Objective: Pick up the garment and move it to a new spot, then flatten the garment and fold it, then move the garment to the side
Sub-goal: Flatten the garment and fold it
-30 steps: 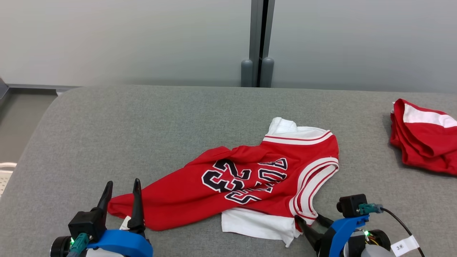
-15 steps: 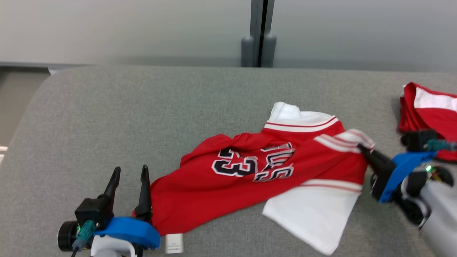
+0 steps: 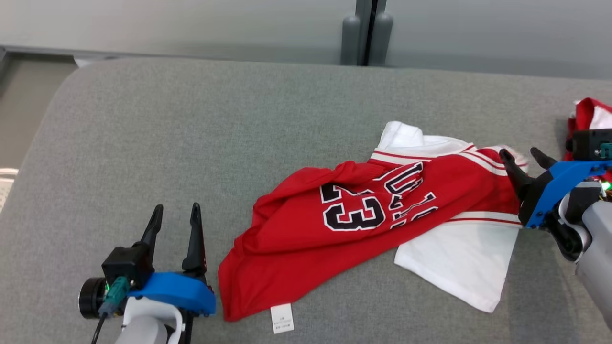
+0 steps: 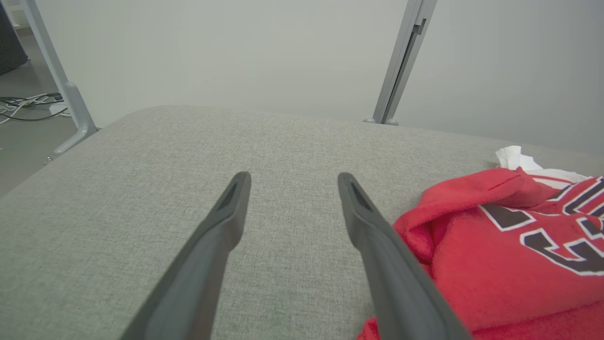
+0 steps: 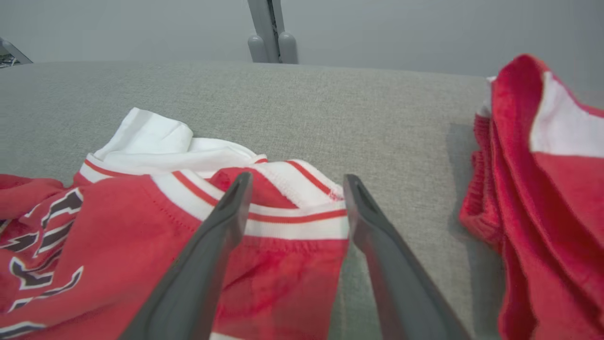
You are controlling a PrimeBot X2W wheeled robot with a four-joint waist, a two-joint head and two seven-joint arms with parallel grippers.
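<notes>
**A:** Claws?

**B:** Both spread, holding nothing. My left gripper (image 3: 176, 208) is over bare cushion; my right gripper (image 3: 519, 153) straddles the jersey (image 3: 363, 215) at its striped edge — contact I can't tell.

**A:** Surroundings?

**B:** Grey padded surface (image 3: 191, 119), pale wall (image 3: 191, 24) behind. The jersey lies crumpled — two o'clock from my left, eight from my right.

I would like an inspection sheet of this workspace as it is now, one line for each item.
Surface: grey fabric table, smooth.
Job's things: red jersey, numbered 23, crumpled, unfolded; white label at its near hem.
Clutter: second red-and-white garment bunched at the right edge.
End effectors: left end effector open, beside the jersey's hem; right end effector open over its striped edge, gripping nothing.
Cables: cables on the floor, far left.
Surroundings: pale wall panels, grey post.
</notes>
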